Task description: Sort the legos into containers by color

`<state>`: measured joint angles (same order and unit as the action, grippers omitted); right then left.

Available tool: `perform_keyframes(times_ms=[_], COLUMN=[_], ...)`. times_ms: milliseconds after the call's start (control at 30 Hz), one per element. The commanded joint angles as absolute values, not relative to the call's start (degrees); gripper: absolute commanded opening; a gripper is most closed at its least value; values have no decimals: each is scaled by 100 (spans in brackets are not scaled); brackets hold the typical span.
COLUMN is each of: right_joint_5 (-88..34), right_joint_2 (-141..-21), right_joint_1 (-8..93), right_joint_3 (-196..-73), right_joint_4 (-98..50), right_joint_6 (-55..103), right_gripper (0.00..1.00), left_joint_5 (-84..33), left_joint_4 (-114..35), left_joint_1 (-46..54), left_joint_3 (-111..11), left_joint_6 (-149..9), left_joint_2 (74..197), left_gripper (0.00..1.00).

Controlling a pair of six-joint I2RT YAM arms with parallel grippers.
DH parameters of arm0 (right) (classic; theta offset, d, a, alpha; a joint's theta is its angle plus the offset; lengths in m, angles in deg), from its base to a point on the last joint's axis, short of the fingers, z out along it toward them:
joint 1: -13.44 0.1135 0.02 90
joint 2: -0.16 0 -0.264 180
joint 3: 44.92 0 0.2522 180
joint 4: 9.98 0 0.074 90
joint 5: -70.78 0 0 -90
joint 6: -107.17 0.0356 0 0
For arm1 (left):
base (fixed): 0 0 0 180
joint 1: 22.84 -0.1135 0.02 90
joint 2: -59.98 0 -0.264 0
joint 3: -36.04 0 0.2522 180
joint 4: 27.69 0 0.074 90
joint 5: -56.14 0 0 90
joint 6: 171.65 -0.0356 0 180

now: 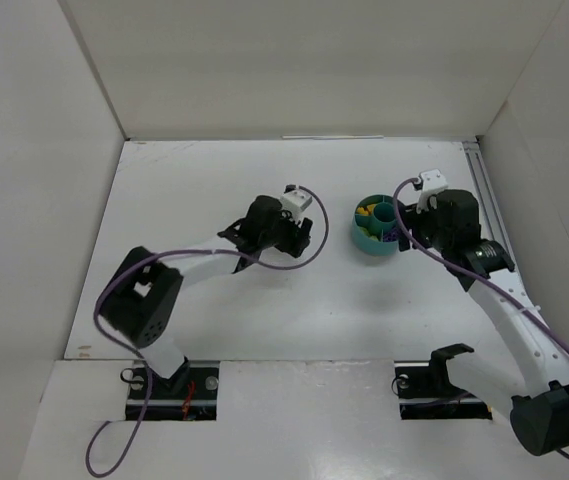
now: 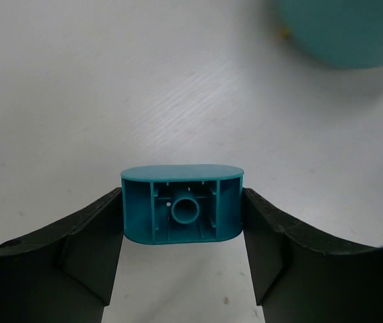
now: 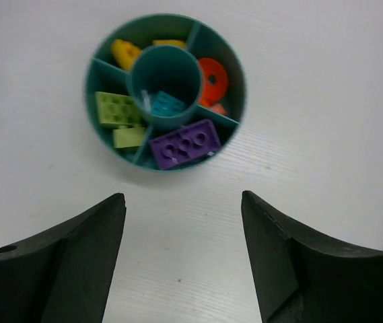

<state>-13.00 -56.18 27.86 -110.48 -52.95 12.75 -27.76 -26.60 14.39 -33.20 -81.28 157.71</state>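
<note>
My left gripper is shut on a teal brick, held by its two ends above the white table, its hollow underside toward the camera. In the top view this gripper sits left of the teal bowl. The bowl's side shows at the top right of the left wrist view. My right gripper is open and empty, just short of the bowl. The bowl holds a purple brick, yellow-green bricks, orange-red pieces, yellow-orange pieces and a teal brick in its centre cup.
White walls enclose the table on the left, back and right. A metal rail runs along the right edge next to my right arm. Purple cables hang from both arms.
</note>
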Motion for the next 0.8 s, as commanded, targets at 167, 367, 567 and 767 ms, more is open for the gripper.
perform_keyframes(times_ms=[167,367,567,767], right_joint_5=[-5978,-6387,-6027,-5719], right_joint_2=[-5829,-6005,-6058,-6338], right_joint_1=[2557,2934,3250,3550], right_joint_3=[-11407,-11494,-11695,-11959], right_joint_4=[-4204,-3718,-3595,-3964], right_joint_6=[986,1558,1962,1963], right_gripper=[75,76,77,78], left_joint_5=[382,-379,-1514,-2373], left_joint_4=[-972,-1095,-1210,-1157], left_joint_1=[1574,2275,2734,3138], left_joint_3=[-2483,-2430,-2562,-2614], left_joint_6=[-9500,-9781,-9958,-10133], left_joint_2=[13812,13601,13600,13600], left_gripper=[47,46,43,40])
